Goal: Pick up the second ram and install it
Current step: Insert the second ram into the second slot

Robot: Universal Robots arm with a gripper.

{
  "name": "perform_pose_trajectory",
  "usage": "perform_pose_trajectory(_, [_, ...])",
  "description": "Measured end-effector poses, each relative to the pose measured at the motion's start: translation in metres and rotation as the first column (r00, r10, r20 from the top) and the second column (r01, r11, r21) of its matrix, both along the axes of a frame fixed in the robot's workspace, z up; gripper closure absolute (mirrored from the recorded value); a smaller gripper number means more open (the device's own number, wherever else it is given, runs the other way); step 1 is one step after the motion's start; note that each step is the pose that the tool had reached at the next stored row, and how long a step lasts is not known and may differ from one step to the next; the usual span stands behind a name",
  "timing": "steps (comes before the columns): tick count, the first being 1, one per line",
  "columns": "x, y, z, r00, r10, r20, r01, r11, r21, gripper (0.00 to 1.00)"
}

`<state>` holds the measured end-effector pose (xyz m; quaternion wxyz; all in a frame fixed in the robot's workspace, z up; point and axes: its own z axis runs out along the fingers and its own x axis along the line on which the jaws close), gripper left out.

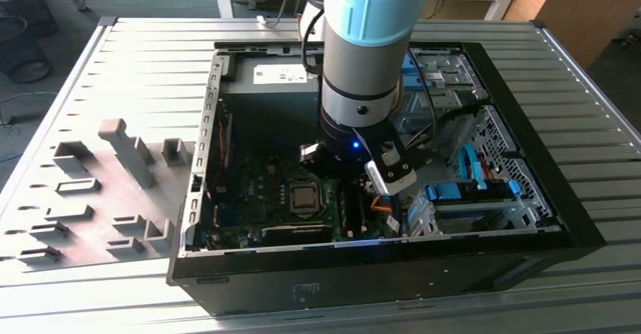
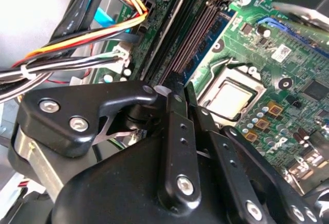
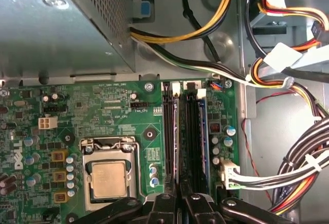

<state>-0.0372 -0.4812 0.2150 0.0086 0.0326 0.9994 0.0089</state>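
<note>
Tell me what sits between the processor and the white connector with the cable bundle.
In the first wrist view, the memory slots run between the processor and the white connector, with small capacitors on either side.

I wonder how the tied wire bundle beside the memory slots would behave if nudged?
The wire bundle would probably flex aside rather than resist, as its thin strands curve loosely. The tie around it suggests they would shift together. Plugged into the white connector, it would likely spring partly back.

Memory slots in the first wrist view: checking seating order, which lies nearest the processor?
The slot right beside the processor; the others sit closer to the cables.
</note>
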Motion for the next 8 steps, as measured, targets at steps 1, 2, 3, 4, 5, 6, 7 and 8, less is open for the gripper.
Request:
perform_pose_trajectory(1, [0.0001, 0.0000, 0.0000, 1.0000, -0.002, 0.0001, 0.002, 1.0000, 0.0000, 0.86])
perform_pose_trajectory(2, [0.0002, -0.0001, 0.0000, 1.0000, -0.003, 0.0000, 0.003, 1.0000, -0.0003, 0.86])
perform_pose_trajectory(3, [0.0003, -0.0001, -0.0001, 1.0000, -0.004, 0.0000, 0.004, 1.0000, -0.0005, 0.86])
perform_pose_trajectory(4, [0.0004, -0.0001, -0.0002, 1.0000, -0.004, 0.0000, 0.004, 1.0000, -0.0007, 0.86])
perform_pose_trajectory(5, [0.0005, -0.0001, -0.0004, 1.0000, -0.004, 0.0000, 0.004, 1.0000, -0.0010, 0.86])
perform_pose_trajectory(6, [0.0008, -0.0001, -0.0005, 1.0000, -0.005, 0.0000, 0.005, 1.0000, -0.0017, 0.86])
perform_pose_trajectory(7, [0.0010, -0.0001, -0.0006, 1.0000, -0.005, 0.0000, 0.005, 1.0000, -0.0022, 0.86])
perform_pose_trajectory(8, [0.0011, -0.0001, -0.0007, 1.0000, -0.005, 0.0000, 0.005, 1.0000, -0.0028, 0.86])
